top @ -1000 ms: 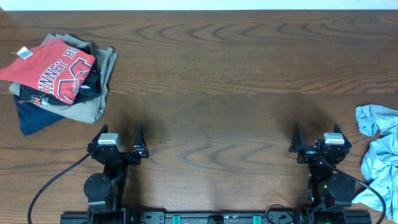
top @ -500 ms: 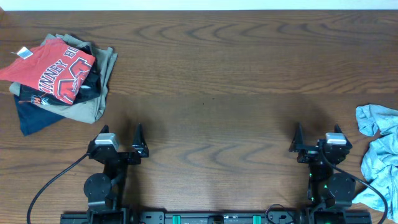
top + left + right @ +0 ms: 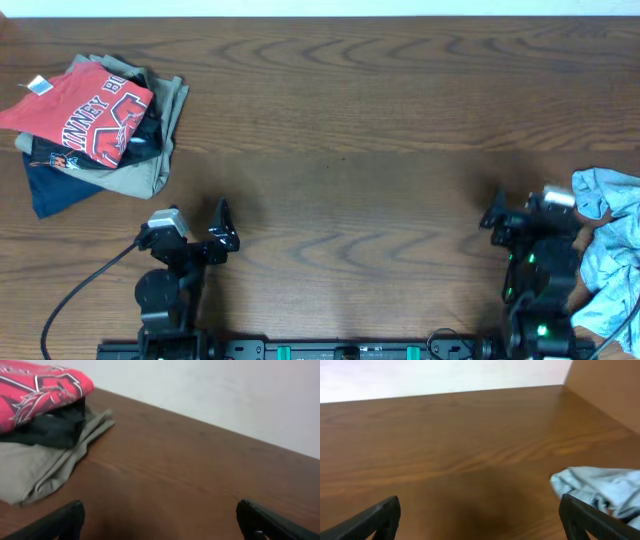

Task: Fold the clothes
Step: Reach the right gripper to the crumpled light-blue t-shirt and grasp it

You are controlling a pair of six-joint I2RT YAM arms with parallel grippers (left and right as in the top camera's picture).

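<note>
- Dark brown wood-grain counter (image 3: 340, 120) fills the overhead view. A pale wall (image 3: 225, 395) stands behind it in the left wrist view.
- T-shirt (image 3: 612, 245): pale blue-grey and plain, crumpled in a loose heap at the 3-to-4 o'clock edge of the counter. Part of it runs off the overhead frame. It is neither flat nor folded.
- Right arm (image 3: 540, 285) sits at 5 o'clock, its head close beside the heap's 9 o'clock side. Contact can't be judged from overhead.
- Right fingers (image 3: 382, 512): spread wide, gripping nothing, bare counter between them.
- In the right wrist view a bunched edge of the T-shirt lies at 4 o'clock, just ahead of the right-hand finger. It does not touch the finger as far as can be seen.
- Left arm (image 3: 165, 290) sits at 7 o'clock, well apart from the T-shirt.
- Left fingers (image 3: 65, 517): also wide apart, nothing held, only counter between them.
- A stack of folded garments lies at 10 o'clock:
  - red shirt (image 3: 85, 110) with white lettering on top, a white tag (image 3: 38, 86) at its 10 o'clock corner
  - a black layer (image 3: 55, 427) under the red shirt
  - navy garment (image 3: 50, 190) poking out toward 7 o'clock
  - khaki garment (image 3: 150, 150) underneath, showing on the 4 o'clock side
- Black cable (image 3: 85, 290) curves off the left arm toward 8 o'clock.
</note>
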